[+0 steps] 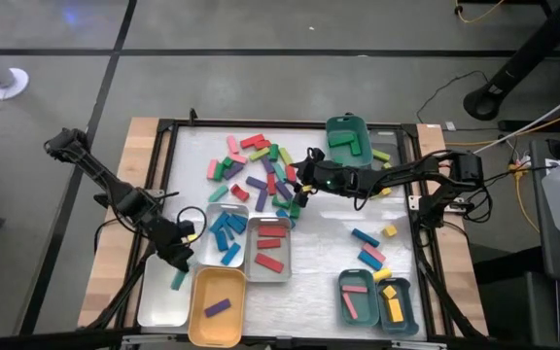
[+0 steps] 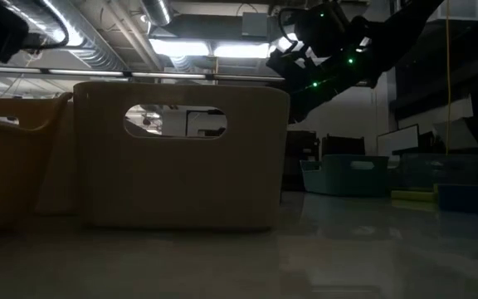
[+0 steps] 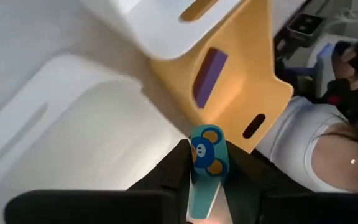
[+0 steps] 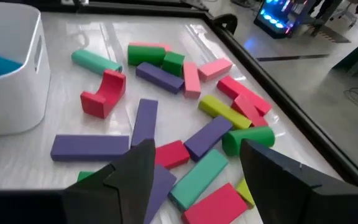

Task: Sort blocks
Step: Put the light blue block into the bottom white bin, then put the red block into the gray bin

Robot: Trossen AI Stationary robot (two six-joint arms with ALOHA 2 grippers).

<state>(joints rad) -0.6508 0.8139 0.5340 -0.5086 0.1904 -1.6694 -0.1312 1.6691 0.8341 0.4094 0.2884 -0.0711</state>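
Nearest your left wrist camera, a teal bar-shaped block with a blue bear sticker point(image 3: 207, 168) is sitting between the two dark fingers point(image 3: 173, 174) of the left gripper point(image 1: 179, 260), touching both; the jaws are standing narrowly apart, pinching it. You are holding this block above the white rounded tray point(image 1: 158, 301), beside the orange tray point(image 1: 202, 326) containing a purple bar-shaped block point(image 1: 218, 307).

Your right gripper point(image 1: 297, 191) is hovering over the loose pile of multicoloured bar-shaped blocks point(image 1: 256, 170) at the table's centre. Its fingers point(image 4: 135, 168) are standing wide apart and gripping nothing. A red block point(image 4: 171, 153) and a teal block point(image 4: 199, 177) are lying on the table in the gap between those fingers, below them.
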